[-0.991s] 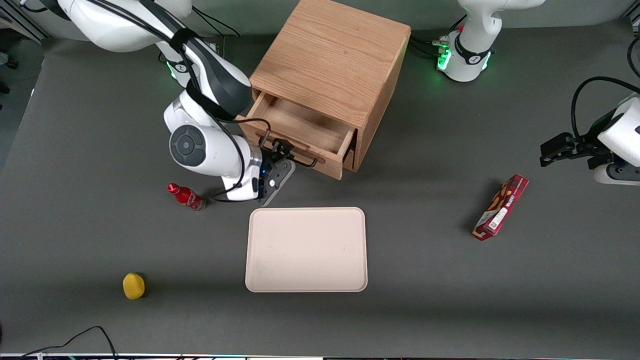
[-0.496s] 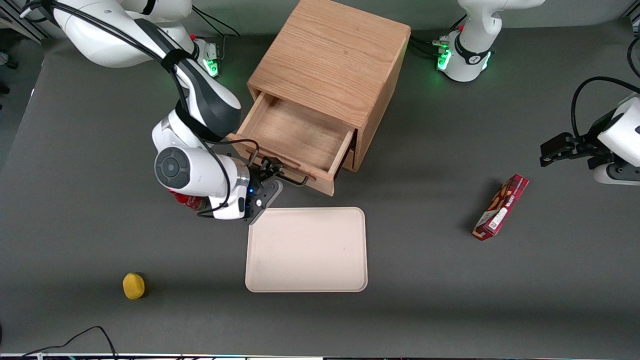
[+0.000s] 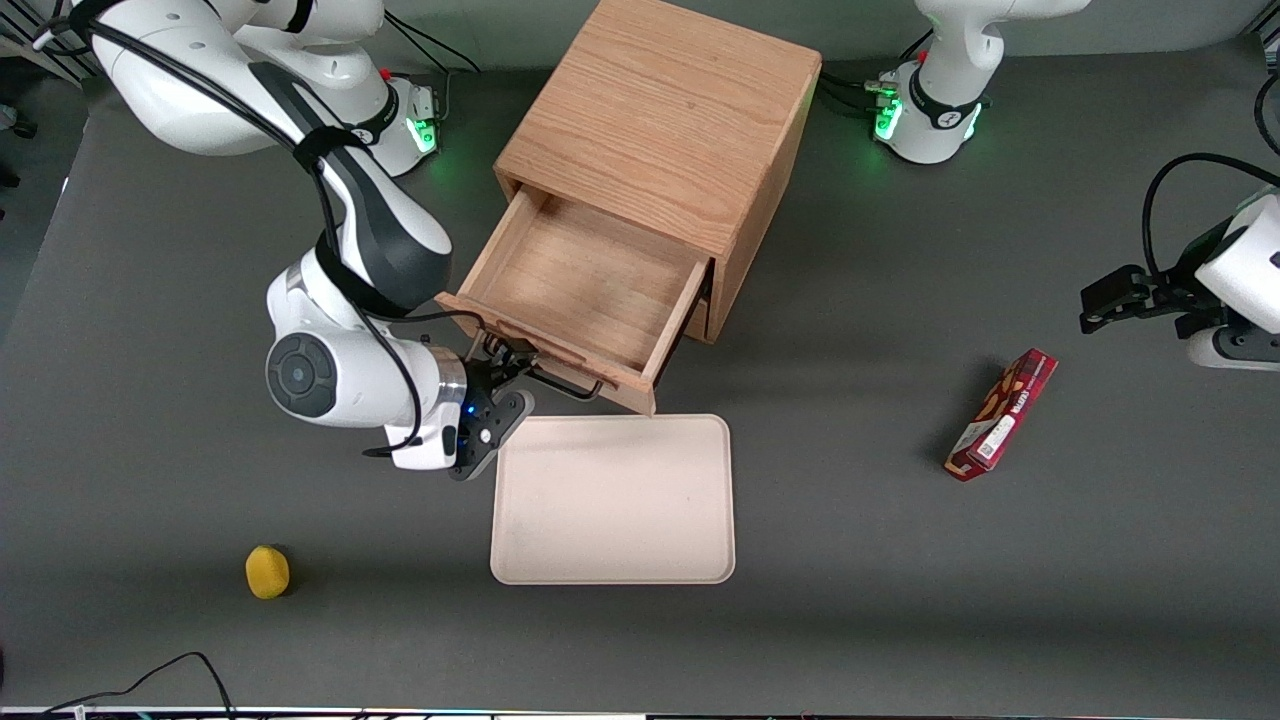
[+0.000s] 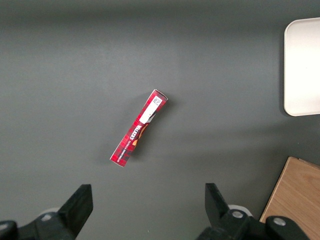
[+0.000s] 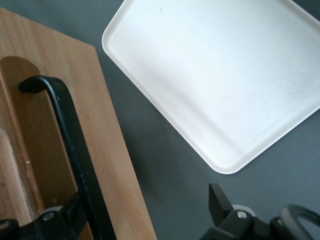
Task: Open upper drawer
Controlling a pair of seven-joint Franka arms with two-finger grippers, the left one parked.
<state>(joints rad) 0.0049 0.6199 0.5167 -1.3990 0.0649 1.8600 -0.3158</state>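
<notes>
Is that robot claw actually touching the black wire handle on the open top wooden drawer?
Cannot tell. In the right wrist view the gripper straddles the black wire handle, one finger beside it; contact isn't plain.

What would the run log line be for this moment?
upper drawer: pulled out, inside bare | gripper: at its black handle | tray: in front of drawer

Dark grey counter (image 3: pixel 850 560) is carrying the oak cabinet (image 3: pixel 665 130), a cream tray (image 3: pixel 613 500) nearer the camera, a yellow lump (image 3: pixel 267 571) at my end, a red box (image 3: pixel 1002 414) toward the parked arm's end. My gripper (image 3: pixel 498 368) is hovering at the cabinet's front.
</notes>
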